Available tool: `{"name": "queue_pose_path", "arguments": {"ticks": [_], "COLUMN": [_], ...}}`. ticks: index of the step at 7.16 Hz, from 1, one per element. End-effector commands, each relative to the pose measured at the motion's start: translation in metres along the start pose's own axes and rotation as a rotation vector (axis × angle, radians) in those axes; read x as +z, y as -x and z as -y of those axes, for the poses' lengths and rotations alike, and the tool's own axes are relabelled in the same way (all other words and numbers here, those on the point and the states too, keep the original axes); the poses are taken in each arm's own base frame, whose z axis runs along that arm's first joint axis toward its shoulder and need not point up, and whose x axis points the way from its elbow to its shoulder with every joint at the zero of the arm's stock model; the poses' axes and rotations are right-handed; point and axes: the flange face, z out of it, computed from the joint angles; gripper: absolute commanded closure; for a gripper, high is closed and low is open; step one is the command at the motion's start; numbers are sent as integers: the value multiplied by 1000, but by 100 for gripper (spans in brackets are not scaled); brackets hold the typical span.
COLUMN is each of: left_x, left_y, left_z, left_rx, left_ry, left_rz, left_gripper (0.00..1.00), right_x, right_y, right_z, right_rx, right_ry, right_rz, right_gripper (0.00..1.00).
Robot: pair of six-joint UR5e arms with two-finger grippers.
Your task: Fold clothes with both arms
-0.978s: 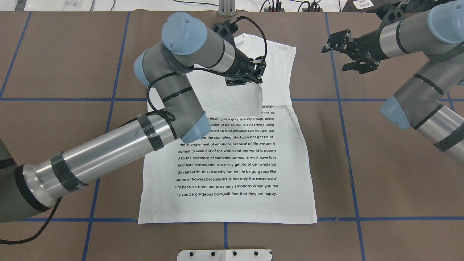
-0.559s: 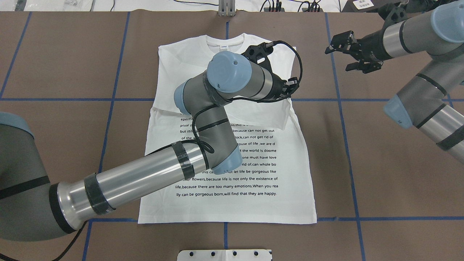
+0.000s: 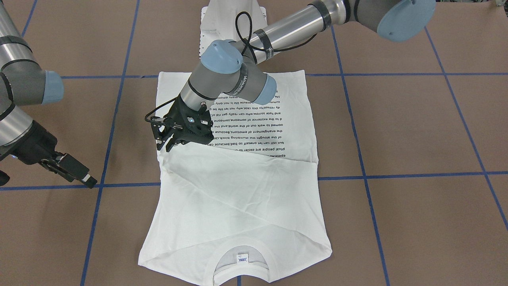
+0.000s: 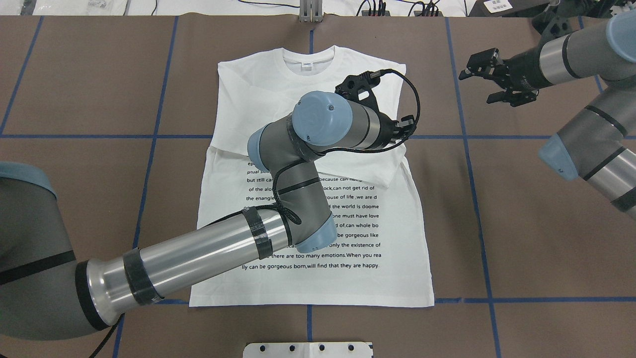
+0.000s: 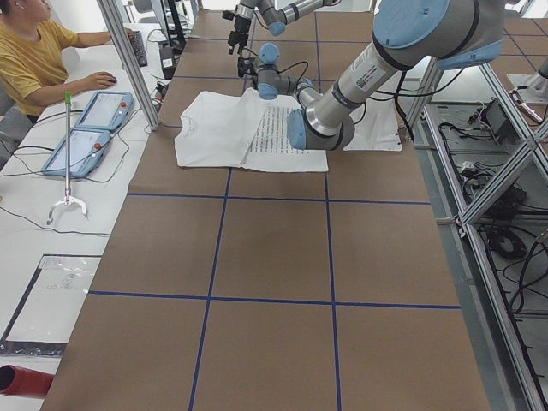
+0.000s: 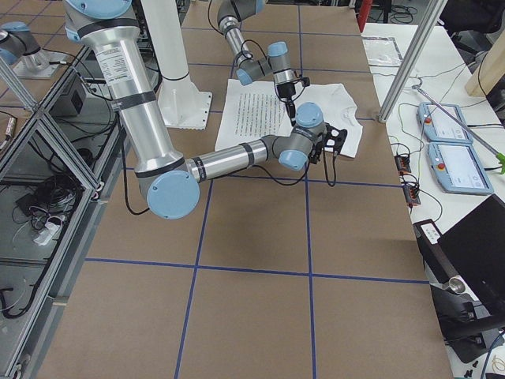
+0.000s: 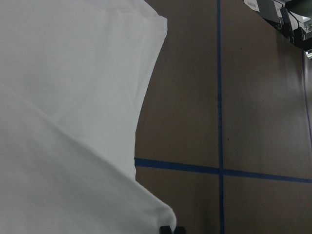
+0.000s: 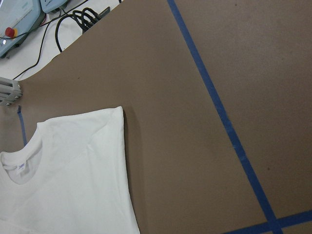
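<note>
The white T-shirt [image 4: 348, 278] lies flat, printed text up, collar [image 4: 308, 62] at the far end. A sleeve is folded across the chest [image 3: 238, 190]. My left gripper [image 3: 164, 147] sits low at the shirt's side edge, on the right of the overhead view [image 4: 400, 134]. In the left wrist view its tips stand close together at a corner of the folded cloth [image 7: 146, 204], but it is starting to open and let go of the sleeve. My right gripper [image 4: 476, 89] is open and empty, above bare table beyond the shirt's shoulder [image 8: 73, 170].
The white pedestal base [image 4: 308, 349] stands at the near table edge, behind the shirt's hem. Blue tape lines [image 4: 462, 149] cross the brown table. Cables [image 4: 397, 7] lie along the far edge. A seated person [image 5: 34, 51] and two control pads [image 5: 94, 120] are beside the table.
My left gripper has carried the sleeve from mid-chest across to the shirt's side edge and lowered it. My right gripper has drawn back away from the shirt.
</note>
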Motion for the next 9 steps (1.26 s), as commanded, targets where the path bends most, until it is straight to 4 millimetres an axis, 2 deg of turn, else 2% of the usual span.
{"name": "queue_pose_path", "arguments": {"ticks": [1,2,3,4,5,6,7,8,9], "left_x": [-23,-61,-99,-144,-174,-196,-208,-215,-218], "left_y": [20,59,103,140,156,163,181,189,190], "left_z": [-4,5,0,2,5,21,44,59,65], "left_rx": [-7,-18,-18,45,111,166,185,195,193], "left_ry": [38,90,92,79,73,51,21,-2,-11], "left_rz": [30,99,111,111,156,172,199,213,216], "left_gripper": [23,24,25,25,25,25,25,25,25], "right_x": [7,13,14,24,19,9,8,19,25], "right_y": [-6,-9,-4,24,48,63,60,47,33], "right_z": [-21,-54,-98,-172,-241,-311,-360,-408,-446], "right_rx": [4,7,36,88,98,78,97,105,88], "right_ry": [26,66,107,101,80,30,0,-16,-60], "right_rz": [-13,-28,-40,-75,-143,-226,-267,-316,-365], "right_gripper": [0,0,1,1,1,2,2,4,4]}}
